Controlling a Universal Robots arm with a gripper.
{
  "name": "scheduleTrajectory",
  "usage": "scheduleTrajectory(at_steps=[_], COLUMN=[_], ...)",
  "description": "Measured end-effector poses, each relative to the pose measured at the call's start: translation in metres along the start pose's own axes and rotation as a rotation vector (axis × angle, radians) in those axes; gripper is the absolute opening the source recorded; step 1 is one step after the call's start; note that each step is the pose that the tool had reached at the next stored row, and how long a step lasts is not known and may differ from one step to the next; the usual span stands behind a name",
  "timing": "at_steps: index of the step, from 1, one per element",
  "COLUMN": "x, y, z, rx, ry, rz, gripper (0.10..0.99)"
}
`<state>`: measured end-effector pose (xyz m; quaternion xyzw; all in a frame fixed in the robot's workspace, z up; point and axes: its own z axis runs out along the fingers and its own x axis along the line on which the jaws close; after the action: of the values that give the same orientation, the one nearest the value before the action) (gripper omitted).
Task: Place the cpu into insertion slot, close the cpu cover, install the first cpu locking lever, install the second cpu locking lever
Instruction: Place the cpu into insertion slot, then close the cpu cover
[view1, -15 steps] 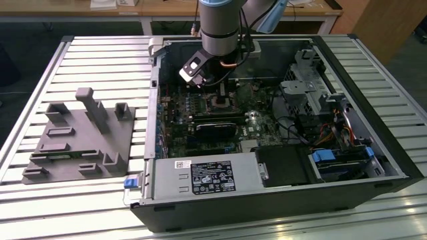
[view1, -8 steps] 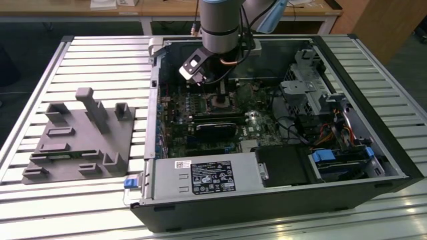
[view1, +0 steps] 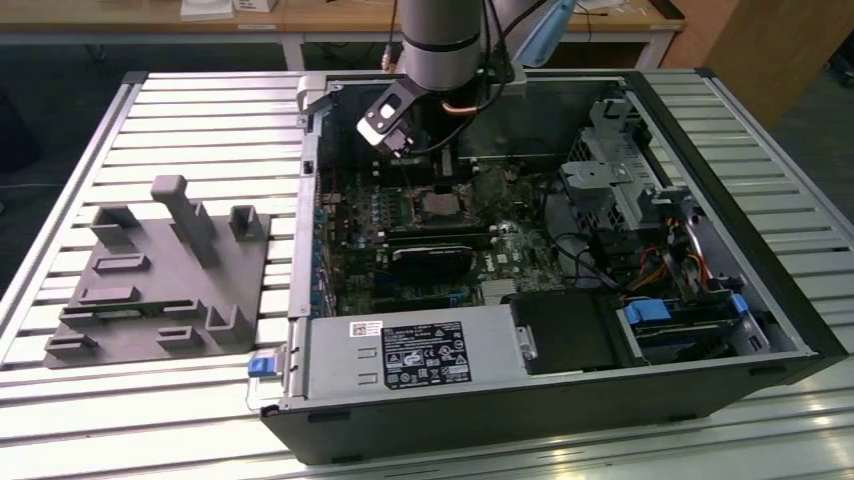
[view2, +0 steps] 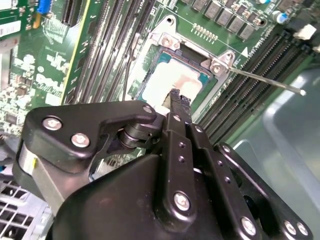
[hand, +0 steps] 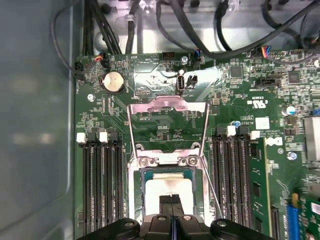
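The cpu (hand: 167, 187) lies flat in the insertion slot (hand: 135, 192), its pale metal top facing up; I also see the cpu (view2: 175, 80) in the second wrist view and, in the exterior view, as a small grey square (view1: 441, 204) on the board. The cpu cover (hand: 167, 104) stands swung up and back from its hinge, off the chip. My gripper (hand: 171, 200) hovers just over the chip's middle, fingers (view2: 176, 100) pressed together and holding nothing. A thin locking lever (view2: 265, 81) sticks out sideways, unlatched. In the exterior view the gripper (view1: 434, 165) reaches down inside the case.
Black memory slots (hand: 102, 185) flank the socket on both sides, with a fitted memory stick (hand: 257, 190) on one side. Cables (hand: 210, 30) cross the board's far edge. The open computer case (view1: 314, 200) lies on a slatted table, with a grey fixture plate (view1: 160, 280) at the exterior view's left.
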<state>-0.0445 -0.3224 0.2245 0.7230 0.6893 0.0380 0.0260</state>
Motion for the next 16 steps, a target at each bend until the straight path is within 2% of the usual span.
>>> scheduleTrajectory(at_steps=[5,16], x=[0.0002,0.0002], y=[0.0009,0.0010], z=[-0.0107,-0.0113], rx=[-0.001,-0.002], ry=[-0.0001,0.0001], rz=[0.000,0.000], gripper=[0.106,0.106])
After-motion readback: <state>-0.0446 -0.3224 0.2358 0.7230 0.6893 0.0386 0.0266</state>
